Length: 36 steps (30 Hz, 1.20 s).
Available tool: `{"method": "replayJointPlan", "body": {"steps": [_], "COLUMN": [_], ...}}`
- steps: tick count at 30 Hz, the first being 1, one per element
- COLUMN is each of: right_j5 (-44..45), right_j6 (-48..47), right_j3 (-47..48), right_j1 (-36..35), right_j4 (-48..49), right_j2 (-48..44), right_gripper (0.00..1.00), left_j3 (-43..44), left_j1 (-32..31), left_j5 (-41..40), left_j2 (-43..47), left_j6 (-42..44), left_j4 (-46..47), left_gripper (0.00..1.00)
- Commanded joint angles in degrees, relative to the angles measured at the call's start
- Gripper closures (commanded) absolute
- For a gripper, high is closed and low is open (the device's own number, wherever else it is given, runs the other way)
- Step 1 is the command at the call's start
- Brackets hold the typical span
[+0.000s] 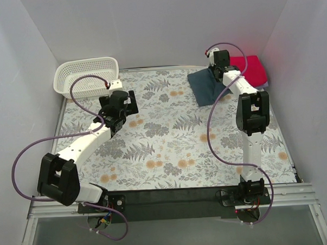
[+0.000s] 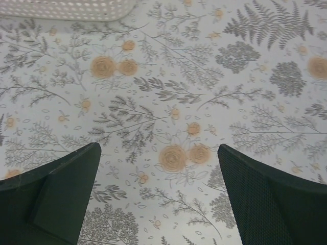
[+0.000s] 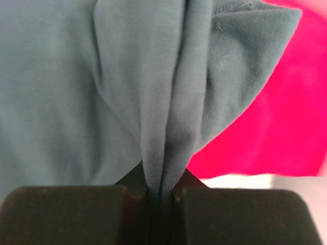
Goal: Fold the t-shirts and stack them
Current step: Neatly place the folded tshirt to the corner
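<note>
The folded slate blue-grey t-shirt [image 1: 205,87] lies at the back right of the table, its right edge lifted. My right gripper [image 1: 219,66] is shut on a bunched fold of that shirt [image 3: 163,168]. The folded red t-shirt [image 1: 250,68] lies just right of it, close behind the pinched cloth in the right wrist view [image 3: 276,112]. A thin pale lavender edge [image 1: 265,84] shows under the red shirt. My left gripper [image 1: 131,103] is open and empty over the patterned tablecloth [image 2: 168,102], left of centre; its dark fingers [image 2: 56,194] frame bare cloth.
A white lattice basket [image 1: 86,76] stands at the back left corner; its rim shows at the top of the left wrist view [image 2: 66,9]. White walls close in the table on three sides. The floral tablecloth [image 1: 175,143] covers the middle.
</note>
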State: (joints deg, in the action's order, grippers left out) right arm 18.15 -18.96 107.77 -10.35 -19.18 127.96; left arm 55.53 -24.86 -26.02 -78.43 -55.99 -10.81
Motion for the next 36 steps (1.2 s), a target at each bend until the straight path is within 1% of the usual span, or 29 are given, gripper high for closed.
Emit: {"method": "replayJointPlan", "body": {"steps": [1,3,4,6,11,17,24,30,31,36], "right_j5": [6.46,6.28,7.24,8.65,6.81,4.79,-2.67,-4.0,-4.09,-4.8], "right_j6": [-6.08,-8.28,-8.89,-9.95,-11.44,-13.12,-11.01,-10.39,-10.66,-10.66], "right_j3": [7.96,10.61,12.97,14.66,13.09,13.35,13.7,15.37,15.54,17.83], "right_j1": [0.77,1.38,1.56,2.0,2.96,5.51,8.41,9.73,11.39,13.77], "right_j4": [5.02,6.17,6.35,6.79,9.68,9.69,9.34,9.25,9.42,9.86], "right_j2": [1.58,3.34,3.87,4.49,1.25,-0.69,-3.86,-2.19,-1.84,1.41], "right_gripper": [0.99,0.99,0.99,0.99,0.99,0.99,0.99,0.99,0.99,0.99], "left_j3": [-0.6,-0.77,-0.95,-0.95,-0.86,-0.86,-0.77,-0.68,-0.68,-0.68], "left_j1": [0.16,0.17,0.08,-0.01,-0.45,-0.98,-1.06,-1.07,-1.07,-1.07], "left_j5": [-10.62,-11.16,-11.85,-13.0,-13.44,-14.58,-14.06,-14.41,-14.41,-14.15], "left_j2": [-1.19,-1.54,-2.07,-2.86,-4.53,-4.97,-5.94,-6.29,-6.55,-7.26], "left_j6": [1.58,1.49,1.41,1.32,1.41,1.32,1.41,1.58,1.58,1.67], "left_j4": [-0.7,-0.62,-0.62,-0.62,-0.62,-0.62,-0.62,-0.62,-0.53,-0.53], "left_gripper": [0.09,0.08,0.09,0.09,0.09,0.09,0.08,0.09,0.09,0.09]}}
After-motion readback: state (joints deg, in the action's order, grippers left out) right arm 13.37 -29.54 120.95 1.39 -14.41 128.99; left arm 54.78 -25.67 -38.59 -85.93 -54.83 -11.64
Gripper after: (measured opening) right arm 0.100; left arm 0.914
